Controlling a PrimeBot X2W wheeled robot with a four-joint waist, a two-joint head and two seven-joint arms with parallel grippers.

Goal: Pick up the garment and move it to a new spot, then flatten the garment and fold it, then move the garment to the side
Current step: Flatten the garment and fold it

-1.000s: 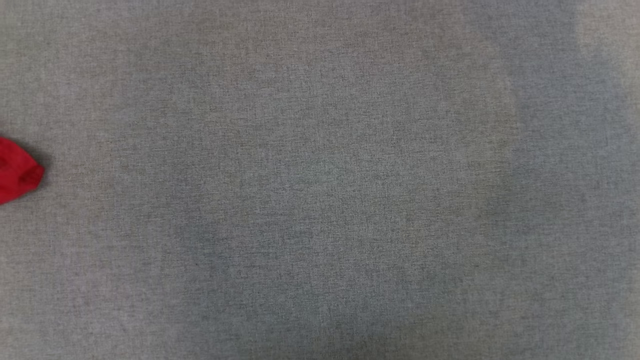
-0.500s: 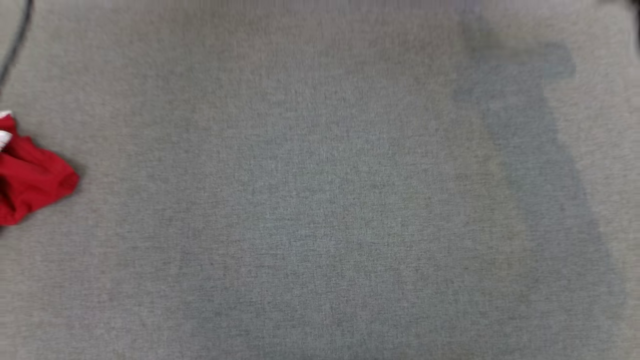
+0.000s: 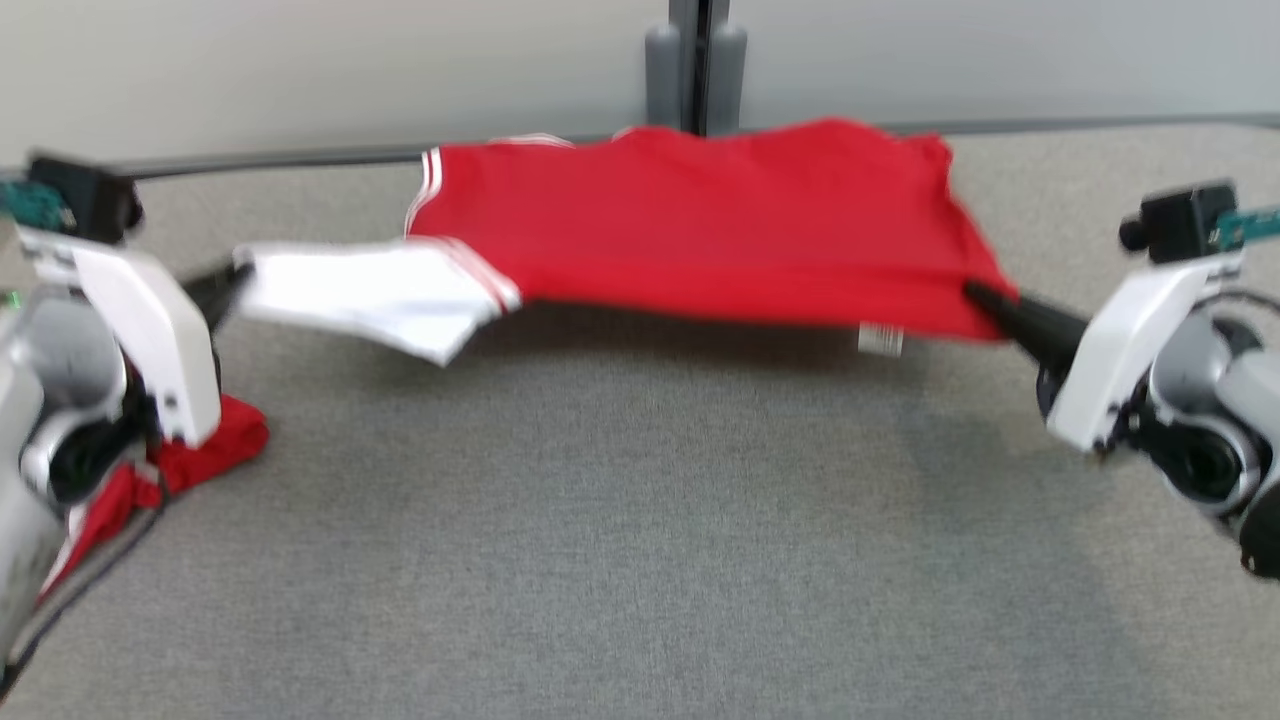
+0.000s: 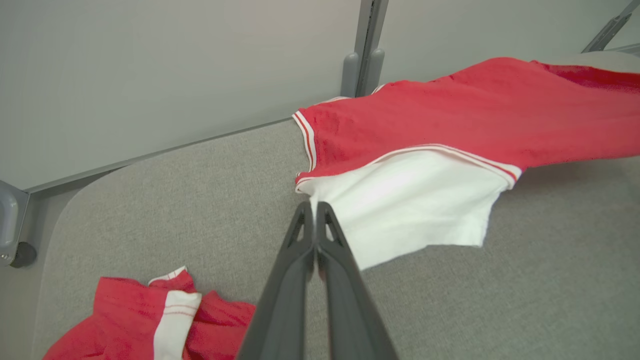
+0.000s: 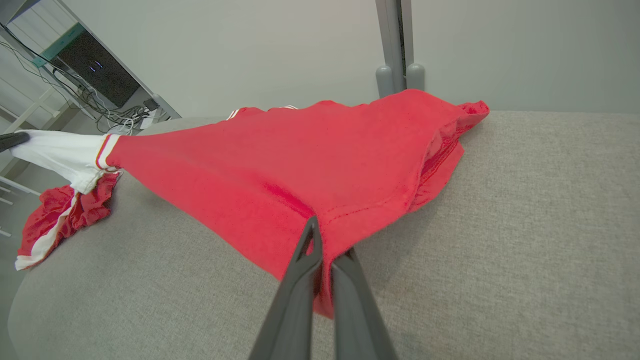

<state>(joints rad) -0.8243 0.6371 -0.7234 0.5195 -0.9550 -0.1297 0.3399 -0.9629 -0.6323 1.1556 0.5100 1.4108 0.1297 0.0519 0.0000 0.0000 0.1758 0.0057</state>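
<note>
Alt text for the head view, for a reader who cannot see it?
A red garment is held stretched over a grey table, the left hand pinching its white sleeve and the right hand its red hem. A second red garment lies crumpled at lower left.

Garment (image 3: 700, 230) hangs over table (image 3: 640, 560), far half. Left gripper (image 3: 235, 278) clamps garment's left end, right gripper (image 3: 978, 296) clamps its right end. Second garment (image 3: 215, 445) lies on table, left of garment and nearer. Post (image 3: 695, 60) directly behind garment.

Left gripper (image 3: 238, 272) and right gripper (image 3: 978, 296), both pinched shut, far apart.
</note>
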